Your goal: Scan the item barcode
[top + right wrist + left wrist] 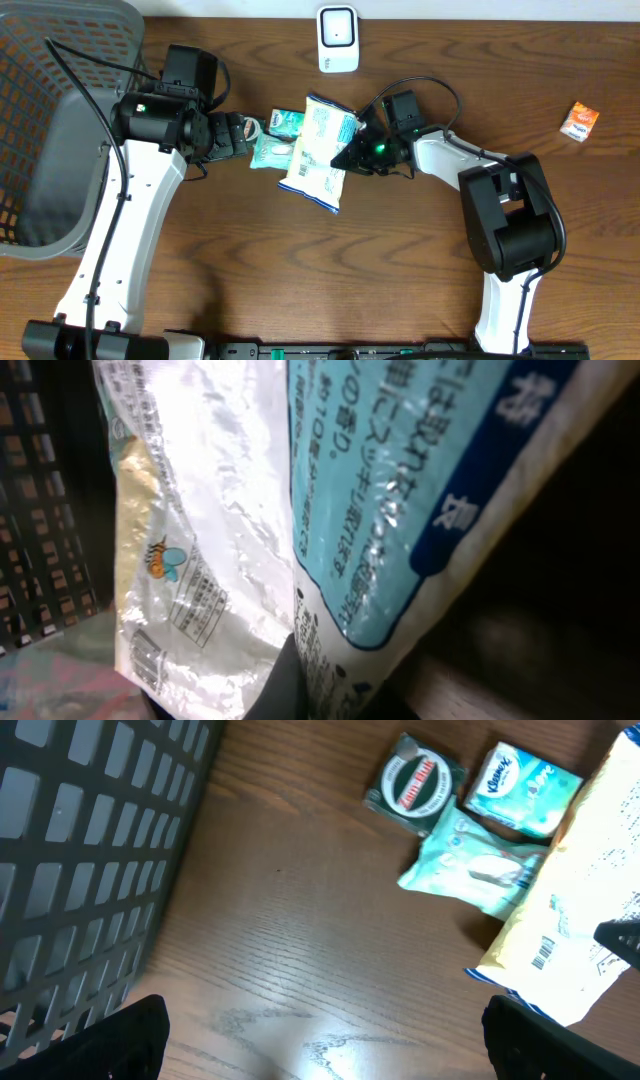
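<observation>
Right gripper (350,157) fingertips perhaps behind the packet (318,160); basket (40,100) cropped left

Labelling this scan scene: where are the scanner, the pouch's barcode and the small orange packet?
scanner (338,38), overhead view, middle of its white face.
barcode (543,952), left wrist view, middle of the printed bars.
orange packet (581,121), overhead view, middle of its top.

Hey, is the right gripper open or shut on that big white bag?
Shut on the white bag: the right gripper pinches its edge.
</observation>
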